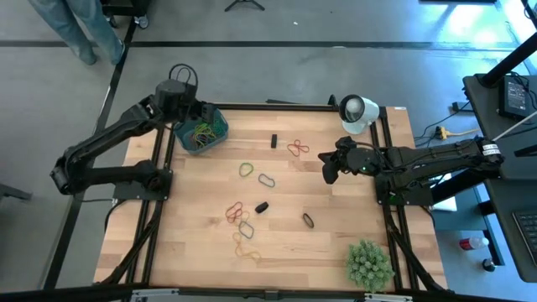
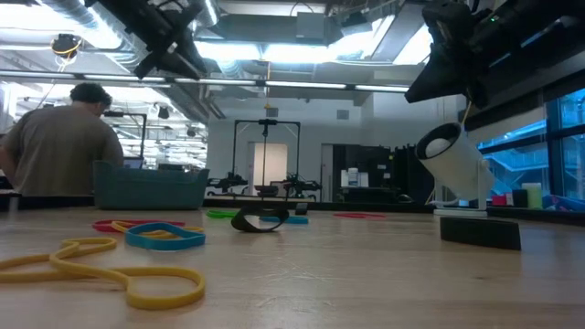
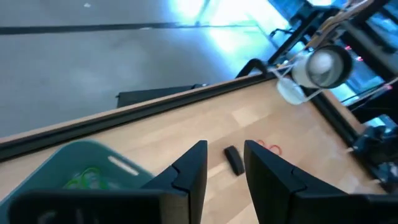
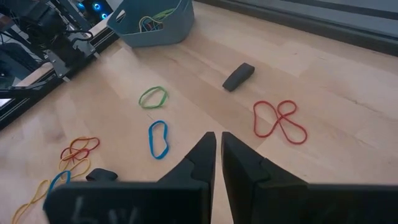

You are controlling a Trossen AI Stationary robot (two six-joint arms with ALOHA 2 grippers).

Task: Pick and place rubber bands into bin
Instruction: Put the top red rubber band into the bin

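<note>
The teal bin (image 1: pixel 202 132) sits near the table's far left corner with green and yellow rubber bands inside (image 4: pixel 151 23). Loose bands lie on the wood: a red one (image 1: pixel 297 148) (image 4: pixel 279 122), a green one (image 1: pixel 246 169) (image 4: pixel 152 96), a blue one (image 1: pixel 266 179) (image 4: pixel 158 138), a red and orange cluster (image 1: pixel 235 211), a yellow one (image 1: pixel 245 247) (image 2: pixel 101 270) and a dark one (image 1: pixel 308 220). My left gripper (image 1: pixel 190 116) (image 3: pixel 225 168) hovers open above the bin's far edge, holding nothing. My right gripper (image 1: pixel 330 165) (image 4: pixel 218 149) hangs shut and empty above the table, right of the red band.
Two wide black bands (image 1: pixel 273 140) (image 1: pixel 262 206) lie among the others. A white cup-like object (image 1: pixel 357 111) stands at the far right corner and a spiky green ball (image 1: pixel 369 264) at the near right. A person (image 2: pixel 64 146) is in the room beyond the table.
</note>
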